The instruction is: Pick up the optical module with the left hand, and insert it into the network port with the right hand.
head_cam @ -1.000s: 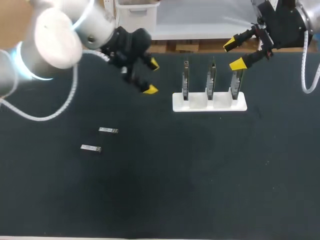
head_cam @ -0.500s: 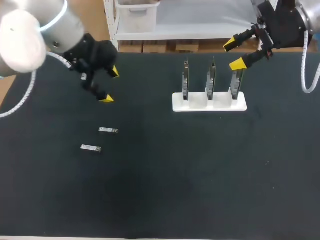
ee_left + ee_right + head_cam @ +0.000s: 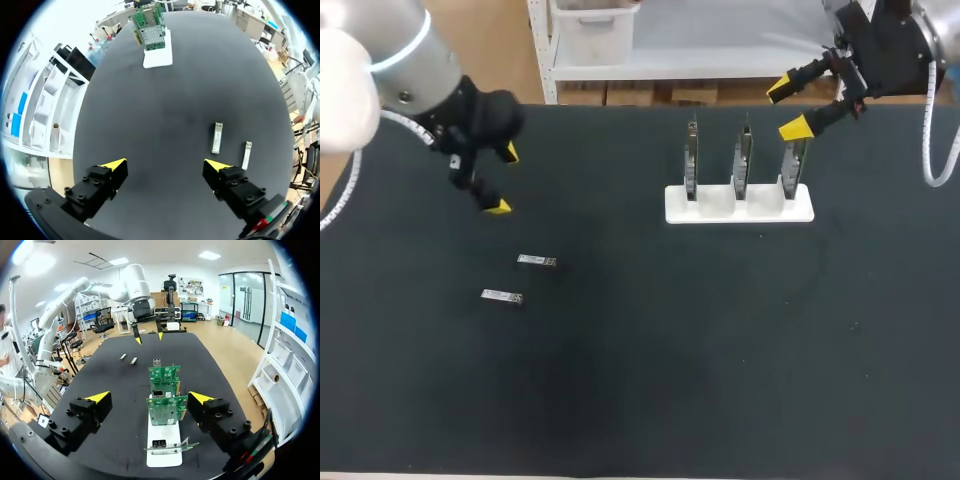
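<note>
Across the tabletop (image 3: 720,350), the left tool (image 3: 504,180) has swung from left of the card rack (image 3: 740,205) to the far left, wide open and empty. The right tool (image 3: 786,109) hangs open, empty, over that rack. The optical modules (image 3: 536,261) lie untouched just nearer than the left tool, so pickup looks next.

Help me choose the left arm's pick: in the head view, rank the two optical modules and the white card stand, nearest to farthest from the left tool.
1. The rear optical module: closest to the left tool, just toward the robot from it.
2. The front optical module: a little further toward the table's near edge.
3. The white card stand: far off on the right side.
</note>
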You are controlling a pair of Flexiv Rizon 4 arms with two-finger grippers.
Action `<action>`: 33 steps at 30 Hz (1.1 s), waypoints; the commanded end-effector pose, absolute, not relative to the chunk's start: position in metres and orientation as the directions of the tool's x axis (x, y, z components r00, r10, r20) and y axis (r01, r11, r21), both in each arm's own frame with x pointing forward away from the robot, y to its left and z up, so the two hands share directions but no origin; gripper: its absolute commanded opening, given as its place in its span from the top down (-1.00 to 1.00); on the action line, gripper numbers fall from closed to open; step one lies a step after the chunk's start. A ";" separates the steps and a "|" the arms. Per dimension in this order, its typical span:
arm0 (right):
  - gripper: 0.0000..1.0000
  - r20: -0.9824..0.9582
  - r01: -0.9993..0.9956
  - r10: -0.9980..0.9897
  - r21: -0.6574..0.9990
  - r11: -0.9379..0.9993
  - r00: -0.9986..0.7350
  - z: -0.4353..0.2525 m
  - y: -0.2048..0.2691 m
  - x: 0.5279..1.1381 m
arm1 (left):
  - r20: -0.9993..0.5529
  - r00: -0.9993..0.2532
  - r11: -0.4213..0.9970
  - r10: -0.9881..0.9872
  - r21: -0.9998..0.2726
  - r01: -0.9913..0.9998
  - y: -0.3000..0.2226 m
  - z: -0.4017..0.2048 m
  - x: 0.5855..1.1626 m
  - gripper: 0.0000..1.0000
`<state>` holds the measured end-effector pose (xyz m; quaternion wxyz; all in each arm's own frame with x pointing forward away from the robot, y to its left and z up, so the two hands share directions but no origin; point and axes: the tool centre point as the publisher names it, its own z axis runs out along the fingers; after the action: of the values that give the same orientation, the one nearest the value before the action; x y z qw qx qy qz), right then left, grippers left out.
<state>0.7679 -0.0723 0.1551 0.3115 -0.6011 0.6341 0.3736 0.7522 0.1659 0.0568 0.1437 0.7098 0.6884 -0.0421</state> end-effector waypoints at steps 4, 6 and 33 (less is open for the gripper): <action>-1.00 -0.845 -0.995 -0.529 0.099 -0.002 -0.083 0.155 -0.072 0.768 | -0.196 0.068 -0.032 0.978 0.182 0.983 0.162 0.057 0.733 -1.00; -1.00 -0.845 -0.995 -0.529 0.099 -0.002 -0.083 0.155 -0.072 0.768 | -0.180 0.073 -0.040 0.981 0.178 0.983 0.160 0.055 0.729 -1.00; -1.00 -0.845 -0.995 -0.529 0.099 -0.002 -0.083 0.155 -0.072 0.768 | -0.101 0.054 -0.040 0.993 0.138 0.990 0.140 0.031 0.685 -1.00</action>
<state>0.7679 -0.0723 0.1551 0.3115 -0.6011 0.6341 0.3736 0.6847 0.1409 0.0318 0.0868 0.7201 0.6883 0.0101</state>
